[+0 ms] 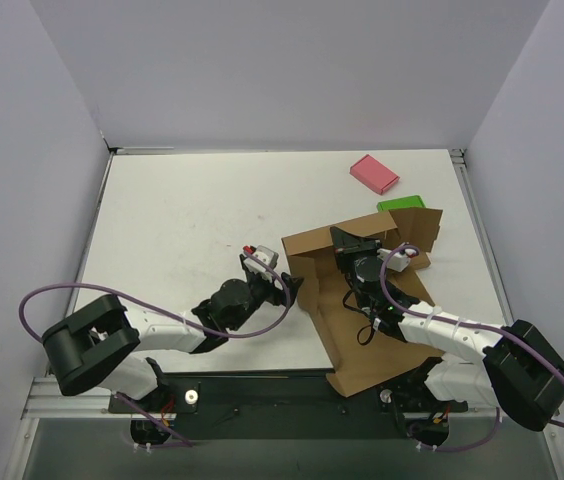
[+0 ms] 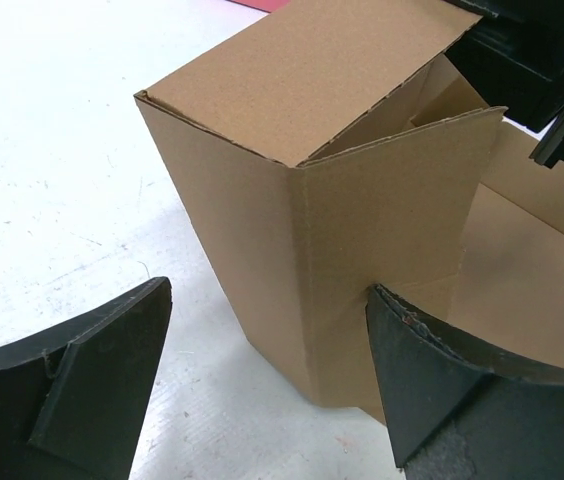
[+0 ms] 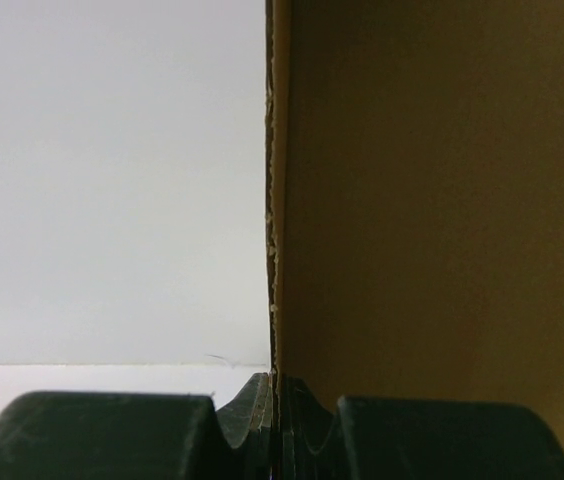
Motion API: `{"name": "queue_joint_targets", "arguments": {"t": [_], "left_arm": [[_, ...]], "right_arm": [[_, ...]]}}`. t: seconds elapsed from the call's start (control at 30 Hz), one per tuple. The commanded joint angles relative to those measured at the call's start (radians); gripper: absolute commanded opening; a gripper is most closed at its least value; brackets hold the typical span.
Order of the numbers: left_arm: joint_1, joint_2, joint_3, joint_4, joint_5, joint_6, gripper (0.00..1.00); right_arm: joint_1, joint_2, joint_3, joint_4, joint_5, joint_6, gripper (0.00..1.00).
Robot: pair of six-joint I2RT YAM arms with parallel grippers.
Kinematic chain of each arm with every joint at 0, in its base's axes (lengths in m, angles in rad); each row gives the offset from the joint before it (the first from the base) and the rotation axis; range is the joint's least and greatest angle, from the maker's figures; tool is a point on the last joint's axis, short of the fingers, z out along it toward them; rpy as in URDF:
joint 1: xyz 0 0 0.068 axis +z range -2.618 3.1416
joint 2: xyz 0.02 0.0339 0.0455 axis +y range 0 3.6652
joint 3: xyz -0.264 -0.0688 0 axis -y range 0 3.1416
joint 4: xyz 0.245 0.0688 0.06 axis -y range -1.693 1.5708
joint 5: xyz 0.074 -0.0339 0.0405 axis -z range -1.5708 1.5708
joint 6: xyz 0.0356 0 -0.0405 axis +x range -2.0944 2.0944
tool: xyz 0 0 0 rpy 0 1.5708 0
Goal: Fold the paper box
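Right of centre in the overhead view, the half-raised paper box (image 1: 362,368) sat on the white table (image 1: 192,200), seemingly light, stiff but creasable, best held by panel edges; the right gripper (image 3: 274,395) pinched a wall's edge, while the left gripper (image 1: 284,287) stood spread at a corner.

You have white table (image 1: 187,215) filling view, plain white walls (image 1: 282,70) on three sides. Pink block (image 1: 374,173) lies flat at far right of table, turned at angle. Green block (image 1: 399,204) sits just nearer than pink one, close but apart, only part showing. Black base rail (image 1: 262,388) runs along near edge. Left wrist view: faint scuffs on tabletop.
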Motion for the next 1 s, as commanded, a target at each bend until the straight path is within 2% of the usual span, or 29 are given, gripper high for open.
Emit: {"name": "queue_joint_targets", "arguments": {"t": [0.0, 0.17, 0.47, 0.97], "left_arm": [[0.062, 0.025, 0.058, 0.115, -0.045, 0.045, 0.87], [0.082, 0.047, 0.064, 0.176, 0.070, 0.071, 0.97], [0.117, 0.085, 0.073, 0.218, 0.222, 0.059, 0.97], [0.114, 0.102, 0.075, 0.193, 0.178, 0.047, 0.97]], "right_arm": [[0.048, 0.003, 0.001, -0.095, -0.126, -0.011, 0.00], [0.051, 0.019, 0.004, -0.092, -0.132, 0.002, 0.00], [0.057, 0.037, 0.014, -0.092, -0.141, 0.008, 0.00], [0.057, 0.054, 0.015, -0.086, -0.158, 0.035, 0.00]]}}
